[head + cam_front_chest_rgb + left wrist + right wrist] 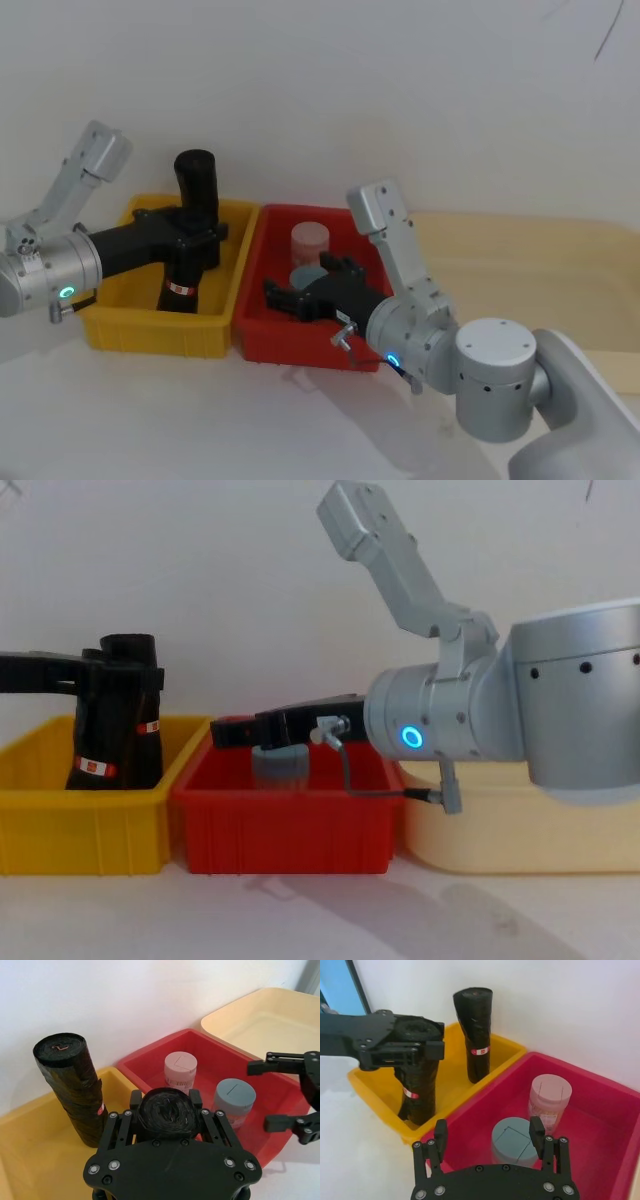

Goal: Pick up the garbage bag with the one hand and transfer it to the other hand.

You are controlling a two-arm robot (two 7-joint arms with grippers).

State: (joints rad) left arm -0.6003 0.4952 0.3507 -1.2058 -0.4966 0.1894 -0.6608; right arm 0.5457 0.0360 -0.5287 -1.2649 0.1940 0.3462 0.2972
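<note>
Our left gripper (427,1039) closes its fingers around the top of the garbage bag (417,1090), which is inside the yellow bin (150,335). Our right gripper (488,1132) hovers over the red bin (300,345), fingers wide.

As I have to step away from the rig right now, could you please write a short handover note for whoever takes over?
The left gripper has its jaws shut on the garbage bag, gripping near its top.
The right gripper has its jaws open and empty, and hovers over the red bin.
The garbage bag is low inside the yellow bin, near the taller roll. I cannot tell whether it is off the bin floor.
Done: the grasp.
Left: lift it out, bring it to the right gripper, close that on it, then release the left.
</note>
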